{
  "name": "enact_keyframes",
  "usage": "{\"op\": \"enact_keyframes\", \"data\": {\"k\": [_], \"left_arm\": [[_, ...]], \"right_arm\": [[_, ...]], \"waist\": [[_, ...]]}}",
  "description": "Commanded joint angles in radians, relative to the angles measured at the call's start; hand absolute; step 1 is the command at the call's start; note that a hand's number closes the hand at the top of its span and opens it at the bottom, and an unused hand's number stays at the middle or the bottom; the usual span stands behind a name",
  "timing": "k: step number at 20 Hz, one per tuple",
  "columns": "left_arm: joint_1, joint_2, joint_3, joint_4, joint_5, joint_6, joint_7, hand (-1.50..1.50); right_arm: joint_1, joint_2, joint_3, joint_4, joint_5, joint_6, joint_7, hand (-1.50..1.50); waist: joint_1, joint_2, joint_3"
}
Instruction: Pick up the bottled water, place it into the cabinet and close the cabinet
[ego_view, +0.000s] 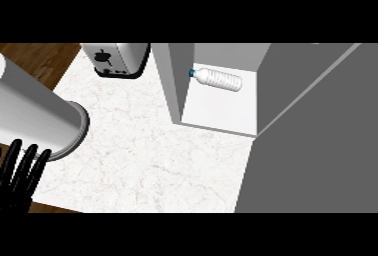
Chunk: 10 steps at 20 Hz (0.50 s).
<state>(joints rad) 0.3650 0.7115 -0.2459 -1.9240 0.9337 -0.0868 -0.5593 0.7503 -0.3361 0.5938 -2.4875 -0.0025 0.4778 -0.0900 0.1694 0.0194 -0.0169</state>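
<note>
White marbled tabletop (148, 150) fills most of my head view, w/ wood floor (37, 60) showing at top left and a sliver at bottom left.

Starting at the hand: my left hand (18, 175) sits at the lower-left edge, fingers straight and close together, pointing up, holding nothing. Resting there, not touching any task item. Just above it is a big grey canister (37, 117), a fat cylinder w/ a dark rim at its base, standing on the tabletop's left side. Right hand doesn't show anywhere.

Moving out: toaster (117, 59) at top centre-left on the tabletop's far end, silver body, black base, a lever and knobs on its near face.

Further right is the cabinet (177, 80), grey walls, open toward me. Its white inside floor (221, 107) is lit. Bottle (218, 79) lies on its side inside the cabinet, at the back of that floor, blue cap pointing left and right by the left wall; can't tell if the cap touches it. Clear ribbed body angles down to the right.

Cabinet door (317, 130) is a wide grey slab taking up the right side of view, swung open, running from top right to the bottom edge and covering the tabletop there. Bottle well apart from my left hand.
</note>
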Motion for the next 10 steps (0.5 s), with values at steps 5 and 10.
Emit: {"op": "enact_keyframes", "data": {"k": [5,10], "left_arm": [[-0.018,0.040,0.032,-0.005,0.018,-0.046,0.013,-1.50],[-0.009,0.054,0.021,-0.004,0.021,-0.071,0.027,-1.50]], "right_arm": [[-0.163,-0.016,0.169,-0.015,0.026,0.063,0.139,1.50],[-0.281,-0.086,0.104,-0.030,0.054,0.107,0.159,-1.50]], "waist": [[0.053,0.015,-0.005],[0.101,0.010,-0.013]]}}
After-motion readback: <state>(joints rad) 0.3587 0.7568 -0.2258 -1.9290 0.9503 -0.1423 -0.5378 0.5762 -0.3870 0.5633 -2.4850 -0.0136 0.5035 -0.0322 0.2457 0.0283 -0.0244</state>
